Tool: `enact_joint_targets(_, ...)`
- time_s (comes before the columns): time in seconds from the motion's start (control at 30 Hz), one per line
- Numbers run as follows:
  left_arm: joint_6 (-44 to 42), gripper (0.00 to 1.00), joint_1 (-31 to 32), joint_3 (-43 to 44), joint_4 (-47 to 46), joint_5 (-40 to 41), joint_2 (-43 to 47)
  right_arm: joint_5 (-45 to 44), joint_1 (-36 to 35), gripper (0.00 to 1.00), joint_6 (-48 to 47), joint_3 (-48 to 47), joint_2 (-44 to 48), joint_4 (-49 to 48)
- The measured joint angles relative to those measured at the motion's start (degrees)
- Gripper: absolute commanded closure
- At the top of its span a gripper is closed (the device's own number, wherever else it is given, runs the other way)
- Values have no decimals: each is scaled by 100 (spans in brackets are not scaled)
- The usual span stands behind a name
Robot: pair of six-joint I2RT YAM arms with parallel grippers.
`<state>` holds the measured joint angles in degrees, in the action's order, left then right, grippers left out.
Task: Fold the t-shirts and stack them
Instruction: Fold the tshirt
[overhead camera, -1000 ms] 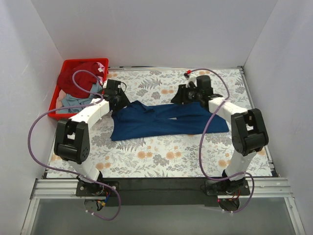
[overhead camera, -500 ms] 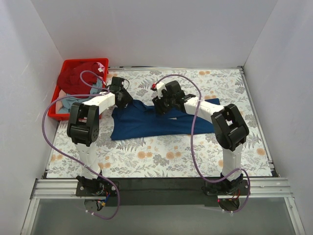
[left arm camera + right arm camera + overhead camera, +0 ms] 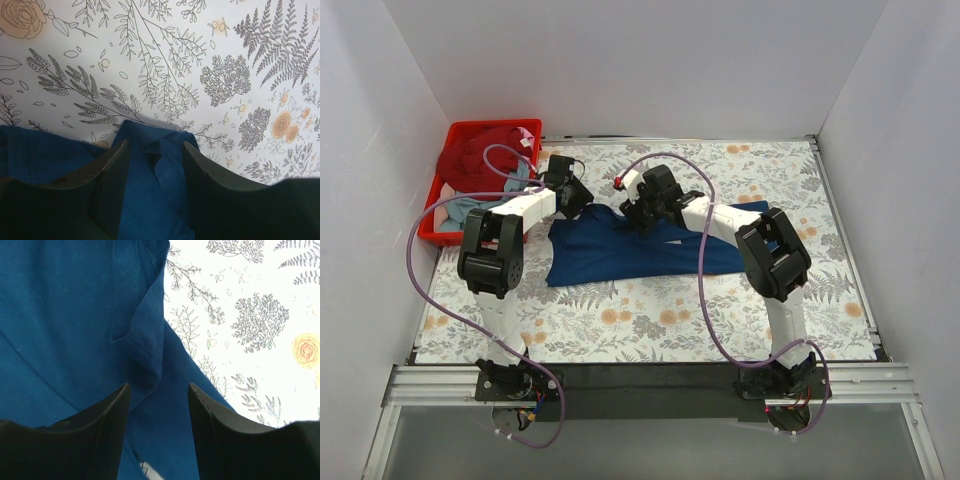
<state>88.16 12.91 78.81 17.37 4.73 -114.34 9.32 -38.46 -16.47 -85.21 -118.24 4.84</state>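
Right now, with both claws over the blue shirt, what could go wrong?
The navy shirt lies bunched, with a folded edge between the fingers of the open left gripper, so it may pinch several layers and the fold could come out crooked. The right gripper, also open, sits over a seamed flap close by; the two arms could bump if both close in.

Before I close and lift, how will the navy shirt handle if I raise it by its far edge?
Probably floppy: the navy shirt lies flat with creases and a turned-over edge, so it should sag between grip points. Likely light, being thin cloth. It may bunch while dragging over the floral table cover.
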Motion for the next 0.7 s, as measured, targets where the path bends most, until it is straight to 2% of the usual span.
enact_joint_targets(0.5, 63, 56, 0, 175, -61, -2, -153, 4, -247, 48, -457, -498, -470, 76)
enact_joint_targets(0.7, 66, 56, 0, 313, -66, 4, -354, 28, -289, 58, -509, -686, -544, 83)
